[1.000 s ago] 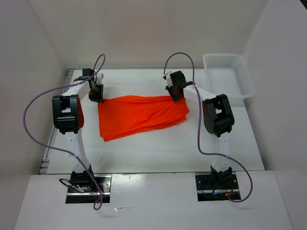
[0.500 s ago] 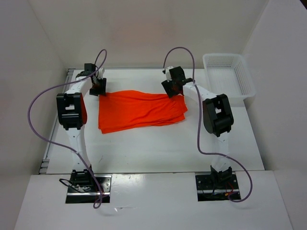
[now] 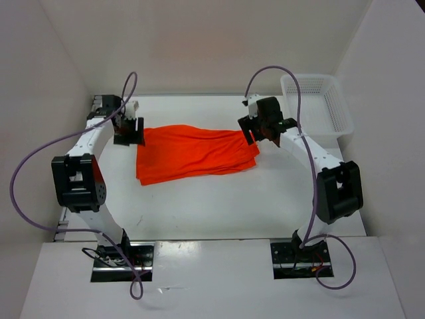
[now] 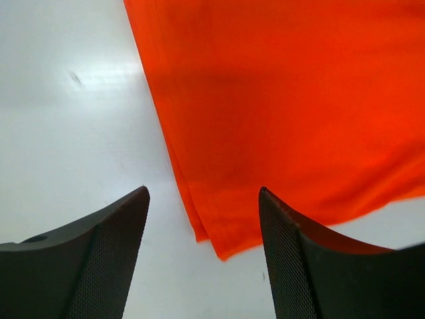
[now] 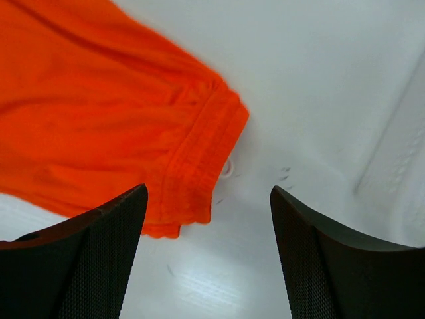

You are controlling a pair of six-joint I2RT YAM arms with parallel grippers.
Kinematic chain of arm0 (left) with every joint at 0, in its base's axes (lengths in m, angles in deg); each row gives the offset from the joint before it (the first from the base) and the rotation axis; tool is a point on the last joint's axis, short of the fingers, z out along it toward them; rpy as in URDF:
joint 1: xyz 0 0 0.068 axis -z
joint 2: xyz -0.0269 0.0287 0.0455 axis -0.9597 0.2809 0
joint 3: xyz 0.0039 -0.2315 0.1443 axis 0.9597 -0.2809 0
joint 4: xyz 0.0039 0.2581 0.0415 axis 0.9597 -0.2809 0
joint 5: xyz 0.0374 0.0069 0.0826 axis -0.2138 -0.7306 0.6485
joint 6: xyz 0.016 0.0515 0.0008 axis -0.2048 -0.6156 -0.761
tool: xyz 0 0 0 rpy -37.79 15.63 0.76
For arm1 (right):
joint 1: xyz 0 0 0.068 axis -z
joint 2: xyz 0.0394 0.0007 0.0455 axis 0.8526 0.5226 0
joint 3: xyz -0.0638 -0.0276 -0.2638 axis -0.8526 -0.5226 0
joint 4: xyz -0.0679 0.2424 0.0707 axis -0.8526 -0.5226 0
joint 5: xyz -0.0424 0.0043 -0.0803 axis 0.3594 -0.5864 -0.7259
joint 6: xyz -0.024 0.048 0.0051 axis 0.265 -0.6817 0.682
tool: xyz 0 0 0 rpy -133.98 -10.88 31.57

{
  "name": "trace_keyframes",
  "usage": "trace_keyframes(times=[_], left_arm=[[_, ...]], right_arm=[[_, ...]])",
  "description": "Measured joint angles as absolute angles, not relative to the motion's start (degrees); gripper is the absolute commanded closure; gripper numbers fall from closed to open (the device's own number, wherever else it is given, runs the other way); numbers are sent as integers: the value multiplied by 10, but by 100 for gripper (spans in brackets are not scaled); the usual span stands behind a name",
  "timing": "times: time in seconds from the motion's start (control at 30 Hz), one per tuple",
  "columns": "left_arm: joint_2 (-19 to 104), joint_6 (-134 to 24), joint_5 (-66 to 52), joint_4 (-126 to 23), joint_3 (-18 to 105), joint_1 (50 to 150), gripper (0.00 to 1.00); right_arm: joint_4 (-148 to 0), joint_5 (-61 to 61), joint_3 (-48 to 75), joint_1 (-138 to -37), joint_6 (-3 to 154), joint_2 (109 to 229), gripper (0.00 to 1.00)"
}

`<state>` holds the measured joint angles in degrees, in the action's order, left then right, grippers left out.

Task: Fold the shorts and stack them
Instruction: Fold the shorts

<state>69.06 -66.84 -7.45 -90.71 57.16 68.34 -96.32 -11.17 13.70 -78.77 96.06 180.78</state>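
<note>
The bright orange shorts [image 3: 196, 154] lie folded flat on the white table, long side running left to right. My left gripper [image 3: 128, 135] hovers open over their far left corner. In the left wrist view the near left corner [image 4: 219, 246] sits on the table between the spread fingers, untouched, with the shorts [image 4: 285, 106] beyond and my left gripper [image 4: 202, 193] empty. My right gripper [image 3: 251, 133] hangs open above the far right end. In the right wrist view the elastic waistband [image 5: 202, 149] and a bit of white drawstring [image 5: 228, 168] lie below my open right gripper [image 5: 208, 189].
A white mesh basket [image 3: 342, 116] stands at the back right corner of the table. The back wall runs close behind both grippers, and a metal rail [image 3: 95, 106] edges the table's left side. Bare white tabletop [image 3: 212, 206] stretches in front of the shorts.
Both grippers have opened and let go of the shorts' far corners. The fabric has settled flat. Both arms have swung outward, the left to the left and the right to the right.
</note>
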Motion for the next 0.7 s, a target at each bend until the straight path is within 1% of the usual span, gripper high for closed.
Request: trace_keyframes(times=[0.1, 0.17, 0.27, 0.33, 0.47, 0.7], left_arm=[[687, -668, -83, -929, 494, 676, 26], [695, -668, -89, -951, 445, 671, 29], [698, -668, -106, -990, 398, 665, 30], [697, -668, -122, -1007, 382, 665, 30], [690, -668, -140, -1029, 363, 666, 35], [688, -668, -142, -1029, 343, 666, 35]], right_arm=[[-981, -82, 107, -761, 935, 1817, 19], [-993, -67, 93, -745, 918, 1821, 18], [-1001, -55, 86, -735, 897, 1823, 18], [-999, -47, 86, -736, 886, 1824, 17], [-997, -35, 86, -736, 876, 1832, 17], [-996, -31, 86, -736, 870, 1847, 17]])
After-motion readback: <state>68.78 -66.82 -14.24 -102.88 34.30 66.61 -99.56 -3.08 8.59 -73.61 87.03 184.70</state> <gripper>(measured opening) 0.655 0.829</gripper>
